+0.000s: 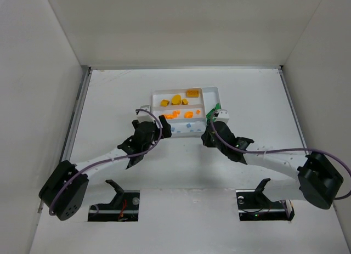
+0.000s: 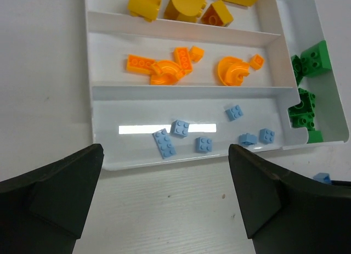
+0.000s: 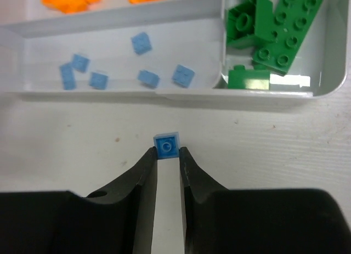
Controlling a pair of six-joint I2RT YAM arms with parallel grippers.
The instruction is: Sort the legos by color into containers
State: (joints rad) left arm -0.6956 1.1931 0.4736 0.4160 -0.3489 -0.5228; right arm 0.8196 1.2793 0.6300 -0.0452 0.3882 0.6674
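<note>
White table [image 1: 109,100]; yellow legos [image 2: 143,3] cropped by frame.

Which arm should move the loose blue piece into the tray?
Right: the right end effector is shut on the blue piece beside the tray; the left end effector is open, empty.

**Room round the tray**

Near side of tray [image 2: 96,128]: my L gripper [image 2: 164,196] gapes wide, bare table [image 2: 164,221] btwn the fingers, nothing blocking up to tray's near wall. My R gripper [image 3: 166,158], clamped on a blue piece [image 3: 166,145], sits just short of that same wall; the wall stands btwn it & the blue section [image 3: 109,51]. Inside, six small blue pcs scattered w/ gaps btwn. Green section [image 3: 329,45] at tray's R end: bricks in near part, far part empty. Far side of tray: table open.
</note>
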